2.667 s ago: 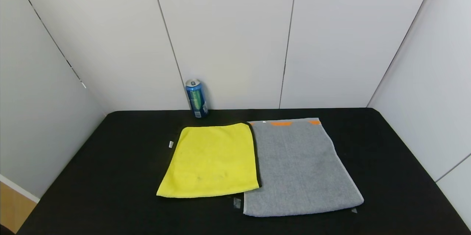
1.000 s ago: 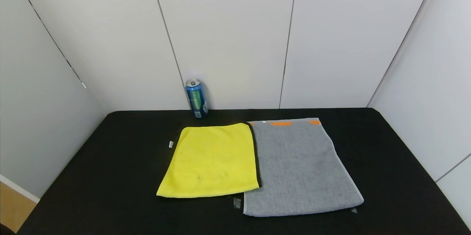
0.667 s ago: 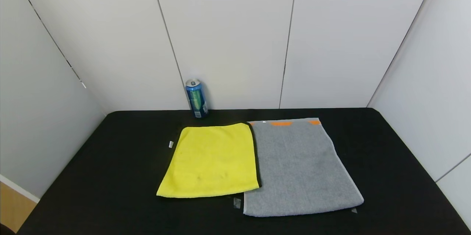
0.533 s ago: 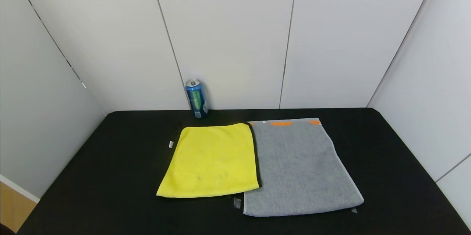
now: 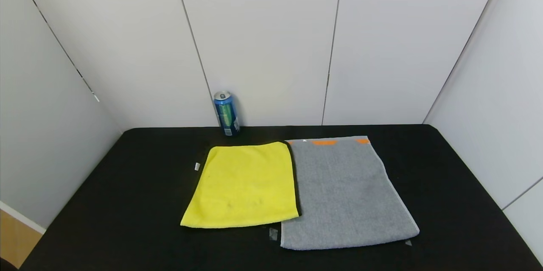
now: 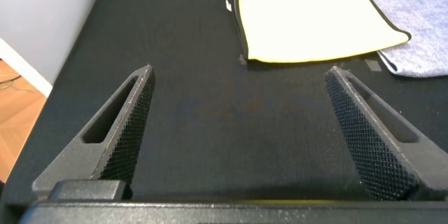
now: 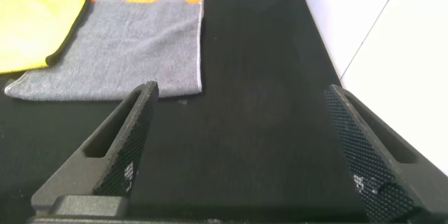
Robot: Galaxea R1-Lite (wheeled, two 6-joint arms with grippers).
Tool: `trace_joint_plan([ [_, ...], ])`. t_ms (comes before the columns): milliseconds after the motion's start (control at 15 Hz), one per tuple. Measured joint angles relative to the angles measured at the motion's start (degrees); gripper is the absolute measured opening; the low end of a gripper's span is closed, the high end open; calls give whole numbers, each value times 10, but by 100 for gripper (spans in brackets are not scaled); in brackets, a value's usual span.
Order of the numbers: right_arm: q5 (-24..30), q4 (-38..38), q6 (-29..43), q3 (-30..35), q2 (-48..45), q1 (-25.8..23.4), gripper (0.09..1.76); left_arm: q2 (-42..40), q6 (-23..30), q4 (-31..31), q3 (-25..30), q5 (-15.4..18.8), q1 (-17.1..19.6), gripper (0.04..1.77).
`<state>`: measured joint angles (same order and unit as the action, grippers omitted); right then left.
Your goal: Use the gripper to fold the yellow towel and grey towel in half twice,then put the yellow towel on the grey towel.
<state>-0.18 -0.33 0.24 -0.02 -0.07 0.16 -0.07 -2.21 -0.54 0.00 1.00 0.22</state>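
The yellow towel (image 5: 244, 186) lies flat on the black table, its right edge slightly over the grey towel (image 5: 345, 194), which lies flat beside it with orange marks on its far edge. Neither gripper shows in the head view. In the left wrist view my left gripper (image 6: 238, 77) is open and empty above bare table, with the yellow towel (image 6: 315, 17) beyond it. In the right wrist view my right gripper (image 7: 241, 92) is open and empty above bare table, with the grey towel (image 7: 119, 49) and yellow towel (image 7: 31, 31) farther off.
A blue can (image 5: 226, 113) stands at the table's back edge, against the white wall behind the yellow towel. The black table (image 5: 127, 203) has white walls on the left, back and right. Small bits of tape (image 5: 273, 233) lie near the towels' front edges.
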Motion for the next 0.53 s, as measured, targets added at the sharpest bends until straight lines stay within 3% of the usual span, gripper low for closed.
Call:
trace_joint_plan([
  [533, 0, 4, 5, -16, 0, -1, 171, 0, -3, -2, -19, -2, 0, 172],
])
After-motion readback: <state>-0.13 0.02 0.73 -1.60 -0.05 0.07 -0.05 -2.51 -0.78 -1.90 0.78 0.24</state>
